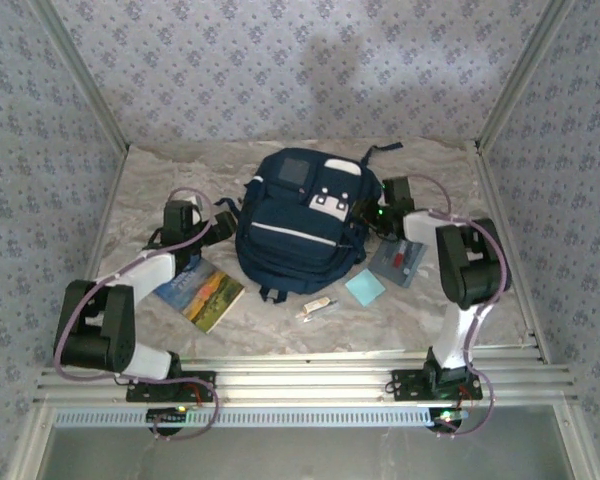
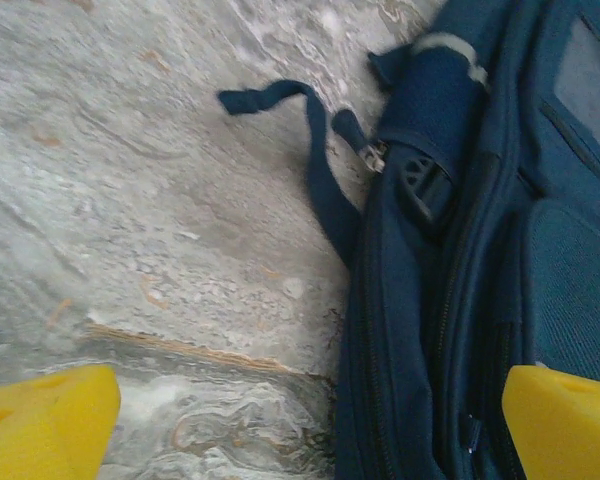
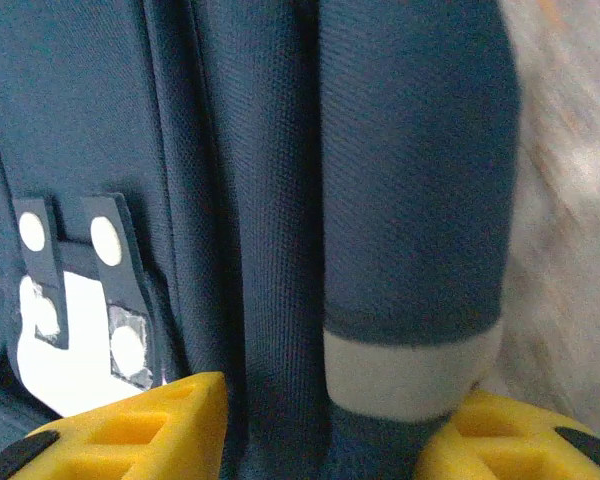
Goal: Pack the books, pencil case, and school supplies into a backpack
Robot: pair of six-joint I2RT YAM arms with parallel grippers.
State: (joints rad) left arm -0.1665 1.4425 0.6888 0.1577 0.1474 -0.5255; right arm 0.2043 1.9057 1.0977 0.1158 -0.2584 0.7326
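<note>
The navy backpack (image 1: 295, 225) lies flat in the middle of the table, its grey patch at the far end. My left gripper (image 1: 223, 222) stands open beside the pack's left edge; in the left wrist view the gripper (image 2: 310, 420) straddles the bare table and the backpack's (image 2: 540, 250) zipped side. My right gripper (image 1: 375, 212) is at the pack's right side, and in the right wrist view this gripper (image 3: 325, 430) is open at a thick fold of the backpack (image 3: 260, 150) with a white stripe. The book (image 1: 202, 291), grey pencil case (image 1: 398, 260), light-blue pad (image 1: 365, 288) and white stick (image 1: 315, 308) lie on the table.
A loose dark strap (image 2: 320, 170) trails from the pack's left side across the marbled tabletop (image 2: 160, 220). Patterned walls and metal posts (image 1: 85, 90) close in the table on three sides. Metal rails (image 1: 300, 380) run along the near edge.
</note>
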